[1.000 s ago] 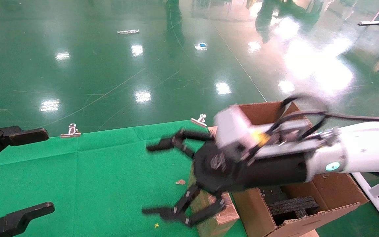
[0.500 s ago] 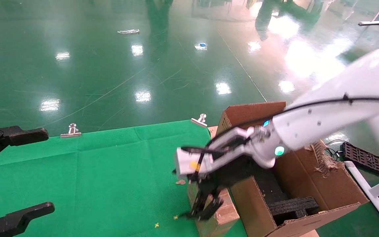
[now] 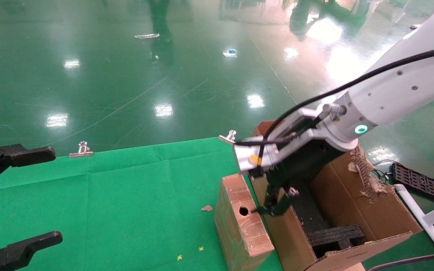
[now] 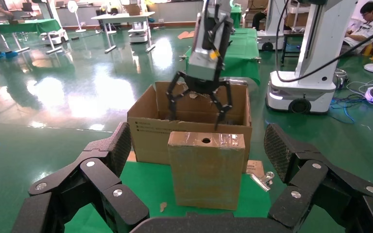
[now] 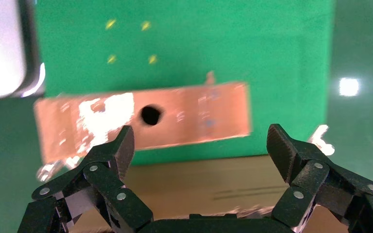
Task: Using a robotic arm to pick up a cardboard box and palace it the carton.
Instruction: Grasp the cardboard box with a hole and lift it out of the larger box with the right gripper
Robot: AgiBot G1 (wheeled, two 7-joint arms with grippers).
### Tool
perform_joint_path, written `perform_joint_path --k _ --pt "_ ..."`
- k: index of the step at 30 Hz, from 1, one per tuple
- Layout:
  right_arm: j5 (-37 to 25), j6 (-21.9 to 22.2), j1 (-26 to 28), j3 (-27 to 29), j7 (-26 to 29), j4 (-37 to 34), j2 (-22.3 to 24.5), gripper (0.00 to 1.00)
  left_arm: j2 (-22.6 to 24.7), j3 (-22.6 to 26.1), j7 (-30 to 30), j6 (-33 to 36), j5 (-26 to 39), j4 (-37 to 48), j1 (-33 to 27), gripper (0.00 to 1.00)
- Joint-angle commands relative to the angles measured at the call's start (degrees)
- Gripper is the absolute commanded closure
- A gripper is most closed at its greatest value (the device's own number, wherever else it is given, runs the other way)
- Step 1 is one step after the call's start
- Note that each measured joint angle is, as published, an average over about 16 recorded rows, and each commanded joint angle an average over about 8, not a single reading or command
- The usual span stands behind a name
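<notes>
The cardboard box [image 3: 229, 222] stands upright on the green cloth, close to the carton's [image 3: 352, 210] left wall. Its narrow top face with the round hole [image 3: 243, 210] faces up. The robotic arm [image 3: 386, 94] reaches in from the right. Its right gripper [image 3: 275, 203] points down, open and empty, over the carton's left wall just beside the box top. The right wrist view shows the box top [image 5: 199, 116] and the carton wall [image 5: 199, 189] beyond the right gripper [image 5: 199, 145]. My left gripper [image 3: 57, 194] is open at the far left. In its view it [image 4: 194, 150] faces the box [image 4: 206, 179].
Black foam inserts [image 3: 333, 235] lie inside the carton, whose right flap is torn [image 3: 364, 177]. Binder clips [image 3: 82, 148] [image 3: 229, 137] hold the cloth's far edge. A cardboard scrap [image 3: 206, 207] lies left of the box. A black tray [image 3: 418, 180] lies on the floor at right.
The right arm has tilted its gripper down, lowered it and shifted right from over the box to the carton's left wall. The box top is now uncovered. The left gripper has not moved.
</notes>
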Motion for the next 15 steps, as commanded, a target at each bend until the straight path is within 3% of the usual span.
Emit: perform_joint_path --k 1,15 --pt "0.4 0.1 2.3 -3.9 -0.5 0.0 -0.1 0.00 0.0 0.0 0.0 0.0 0.0 0.0 0.0 0.00" --pt "9.6 1.3 7.4 -17.2 0.4 -0.3 -2.8 0.00 0.0 0.0 0.0 0.0 0.0 0.0 0.0 0.00"
